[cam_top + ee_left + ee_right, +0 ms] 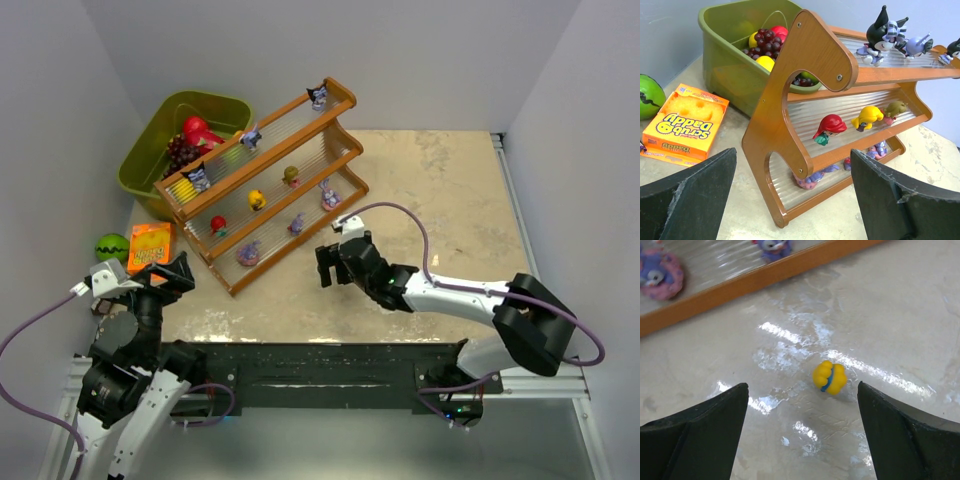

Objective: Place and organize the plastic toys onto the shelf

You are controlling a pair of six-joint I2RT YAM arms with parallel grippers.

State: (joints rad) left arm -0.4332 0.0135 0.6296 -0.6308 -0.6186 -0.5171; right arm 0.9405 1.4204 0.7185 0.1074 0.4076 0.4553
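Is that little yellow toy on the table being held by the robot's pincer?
No, the little yellow toy lies free on the table, with the right pincer open above it and touching nothing.

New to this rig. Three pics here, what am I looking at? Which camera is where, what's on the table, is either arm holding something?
Two robot arms are bolted at the near edge of a table. The wide picture is from a fixed camera above and behind them. The other two come from cameras on each wrist, so the dark shapes at the bottom of those are the arm's own fingers.

On the table stands a stepped wooden shelf with clear ribbed tiers, already carrying small plastic toys on all three levels. Behind it is a green bin of play fruit; beside it are an orange box and a green ball.

The left pincer is open, facing the shelf's end, holding nothing. The right pincer is open too, above a small yellow toy lying loose on the tabletop in front of the shelf.
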